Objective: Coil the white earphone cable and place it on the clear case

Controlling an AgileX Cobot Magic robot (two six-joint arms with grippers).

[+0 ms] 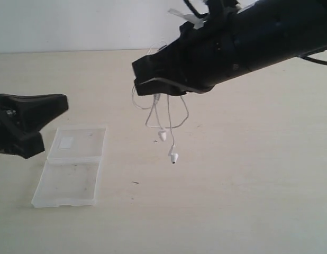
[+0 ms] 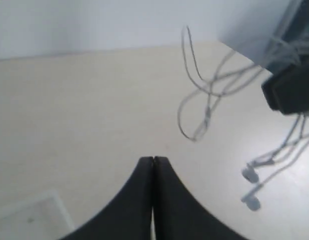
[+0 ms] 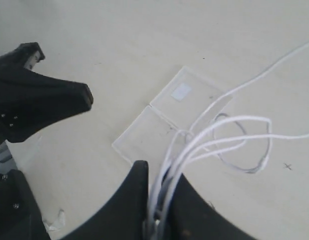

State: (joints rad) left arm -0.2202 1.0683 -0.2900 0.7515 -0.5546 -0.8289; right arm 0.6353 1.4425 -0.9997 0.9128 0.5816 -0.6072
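Observation:
The white earphone cable [image 1: 162, 135] hangs in loose loops above the table, with my right gripper [image 1: 147, 80] shut on a bundle of its strands. Its lower earbud [image 1: 174, 157] dangles just over the surface. In the right wrist view the strands [image 3: 229, 122] run out between the black fingers [image 3: 139, 180], and loops spread over the clear case [image 3: 144, 137]. The clear case [image 1: 68, 182] lies open and flat at the left, a white label [image 1: 65, 142] on its far half. My left gripper [image 1: 60, 101] hovers left of the case, shut with nothing in it [image 2: 153, 159].
The right arm's thick black body [image 1: 248, 37] stretches in from the upper right. In the left wrist view the cable loops [image 2: 209, 90] and both earbuds [image 2: 250, 175] hang ahead of the left gripper. Plain pale tabletop [image 1: 232, 201] lies around the case.

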